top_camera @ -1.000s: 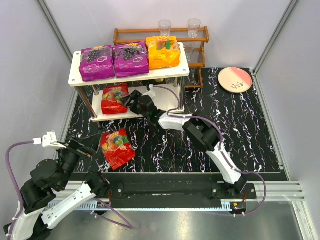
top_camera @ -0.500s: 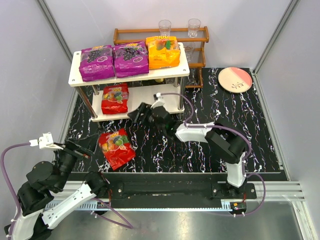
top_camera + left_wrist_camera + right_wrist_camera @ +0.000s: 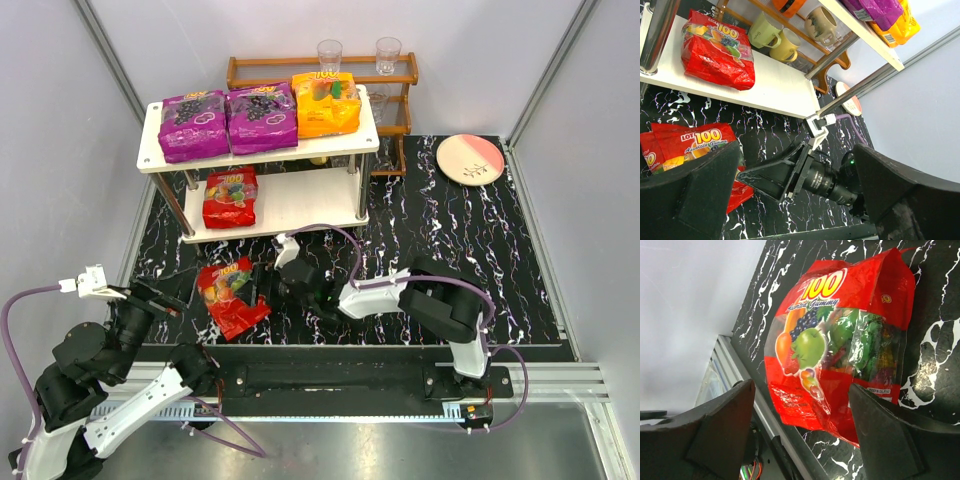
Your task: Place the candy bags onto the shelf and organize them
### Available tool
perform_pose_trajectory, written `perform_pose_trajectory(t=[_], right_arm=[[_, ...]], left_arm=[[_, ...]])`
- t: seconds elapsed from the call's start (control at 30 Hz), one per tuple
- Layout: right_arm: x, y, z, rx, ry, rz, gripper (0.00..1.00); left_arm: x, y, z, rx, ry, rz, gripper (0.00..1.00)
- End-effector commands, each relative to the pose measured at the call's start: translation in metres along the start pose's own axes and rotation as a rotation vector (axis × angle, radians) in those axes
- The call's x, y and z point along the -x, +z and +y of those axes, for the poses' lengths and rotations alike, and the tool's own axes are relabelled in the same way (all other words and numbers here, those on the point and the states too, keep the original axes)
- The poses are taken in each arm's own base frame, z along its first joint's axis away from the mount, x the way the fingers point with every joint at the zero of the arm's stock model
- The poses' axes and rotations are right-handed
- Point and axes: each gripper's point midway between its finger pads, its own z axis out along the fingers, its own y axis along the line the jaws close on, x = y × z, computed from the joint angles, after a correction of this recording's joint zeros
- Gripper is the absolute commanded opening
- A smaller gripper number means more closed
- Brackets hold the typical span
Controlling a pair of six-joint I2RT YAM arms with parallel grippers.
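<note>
The white shelf carries two purple candy bags and an orange one on its top board. A red bag lies on the lower board. Another red bag lies flat on the black marbled table. My right gripper is low at this bag's right edge. It is open, its fingers spread either side of the bag's near end. My left gripper hangs open and empty to the left of the bag.
Behind the shelf stands a brown wooden rack with clear glasses and mugs. A pink and cream plate lies at the back right. A metal rail runs along the near table edge.
My right gripper has pulled back from the lower shelf board, swung near and left, and come down at the red bag on the table, opening wider. The left arm has hardly moved.
</note>
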Motion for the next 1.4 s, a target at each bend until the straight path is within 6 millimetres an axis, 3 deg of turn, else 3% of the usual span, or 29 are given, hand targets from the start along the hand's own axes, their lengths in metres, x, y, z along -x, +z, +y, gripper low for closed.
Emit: perform_pose_trajectory(t=[0.0,0.43,0.67,0.73,0.97,1.03,1.37], right_arm=[[-0.002,0.009,-0.001,-0.04,-0.005,0.014,0.84],[-0.028,0.011,-0.049,-0.238,-0.064,0.075,0.85],[-0.034,0.018,-0.046,-0.205,-0.074,0.083,0.85],[-0.039,0.018,-0.055,-0.253,-0.072,0.099,0.85],[-0.014,-0.001,-0.072,-0.37,-0.153,-0.013,0.86],[-0.003,-0.006,-0.067,-0.362,-0.157,-0.058,0.86],[0.001,-0.011,-0.074,-0.379,-0.163,-0.098,0.88]], left_arm=[[0.012,-0.002,-0.008,-0.017,-0.02,-0.02,0.99],[0.011,-0.002,-0.009,-0.018,-0.025,-0.019,0.99],[0.01,-0.002,-0.007,-0.013,-0.023,-0.019,0.99],[0.01,-0.002,-0.007,-0.017,-0.024,-0.018,0.99],[0.01,-0.003,-0.005,-0.012,-0.024,-0.02,0.99],[0.01,-0.003,-0.005,-0.01,-0.027,-0.022,0.99],[0.009,-0.002,-0.005,-0.005,-0.023,-0.019,0.99]])
